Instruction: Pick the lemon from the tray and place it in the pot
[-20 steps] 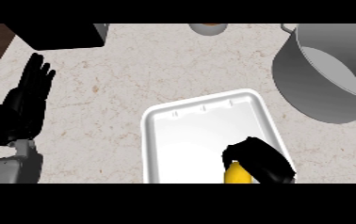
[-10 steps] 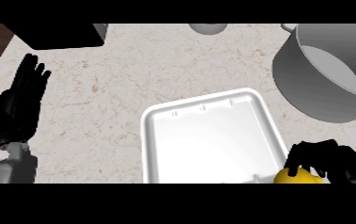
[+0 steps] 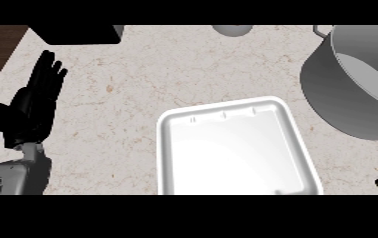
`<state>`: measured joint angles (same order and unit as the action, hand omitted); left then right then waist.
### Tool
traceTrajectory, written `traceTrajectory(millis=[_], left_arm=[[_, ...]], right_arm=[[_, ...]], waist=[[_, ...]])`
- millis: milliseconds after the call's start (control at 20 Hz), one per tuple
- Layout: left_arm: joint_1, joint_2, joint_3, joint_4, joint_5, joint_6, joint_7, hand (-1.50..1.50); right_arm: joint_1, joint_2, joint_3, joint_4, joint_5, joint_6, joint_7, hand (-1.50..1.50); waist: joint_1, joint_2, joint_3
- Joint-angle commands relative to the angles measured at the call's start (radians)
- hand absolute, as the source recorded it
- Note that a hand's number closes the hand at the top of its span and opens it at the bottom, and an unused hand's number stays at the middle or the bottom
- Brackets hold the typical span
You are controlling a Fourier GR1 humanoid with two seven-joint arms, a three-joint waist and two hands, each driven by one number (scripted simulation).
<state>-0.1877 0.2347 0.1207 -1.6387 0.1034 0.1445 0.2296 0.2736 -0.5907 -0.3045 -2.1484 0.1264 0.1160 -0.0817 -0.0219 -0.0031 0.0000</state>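
Listing from the white tray (image 3: 230,157), which lies flat on the speckled stone counter (image 3: 140,72), its long sides running slightly askew.

- Grey pot (image 3: 331,94): right of the tray and a little beyond it, close by but apart; upright, mouth open, partly cut off at the view's edge.
- Left hand (image 3: 33,107): well to the left of the tray, fingers straight and spread, pointing away from the robot, holding nothing; its grey forearm (image 3: 26,174) shows below it.
- Right hand: not visible, so its state cannot be told.
- Lemon: not visible; whether it is in the pot cannot be told.
- Black block (image 3: 77,34): far beyond the tray, to the left.
- Small grey round object (image 3: 232,30): straight beyond the tray, partly cut off.
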Motion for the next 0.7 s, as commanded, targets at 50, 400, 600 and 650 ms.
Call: traceTrajectory(millis=[50,400,600,650], left_arm=[[0.007,-0.033,-0.027,0.014,-0.040,0.021,-0.035,0.00],[-0.058,-0.003,0.000,0.013,-0.016,-0.013,0.028,0.00],[-0.084,0.003,0.010,0.003,-0.008,-0.011,0.085,0.00],[-0.002,-0.037,-0.027,-0.011,-0.031,-0.008,0.002,0.00]], right_arm=[[-0.090,-0.087,-0.209,0.163,-0.228,0.134,0.005,1.50],[-0.343,-0.081,-0.107,0.484,-0.084,0.114,-0.014,1.50],[-0.414,-0.067,-0.119,0.655,-0.086,0.126,-0.112,1.50],[-0.425,-0.045,-0.055,0.655,0.083,-0.008,-0.164,1.50]], waist=[[0.016,0.003,0.000],[0.028,0.004,0.000],[0.026,0.004,0.000],[0.038,0.007,0.001]])
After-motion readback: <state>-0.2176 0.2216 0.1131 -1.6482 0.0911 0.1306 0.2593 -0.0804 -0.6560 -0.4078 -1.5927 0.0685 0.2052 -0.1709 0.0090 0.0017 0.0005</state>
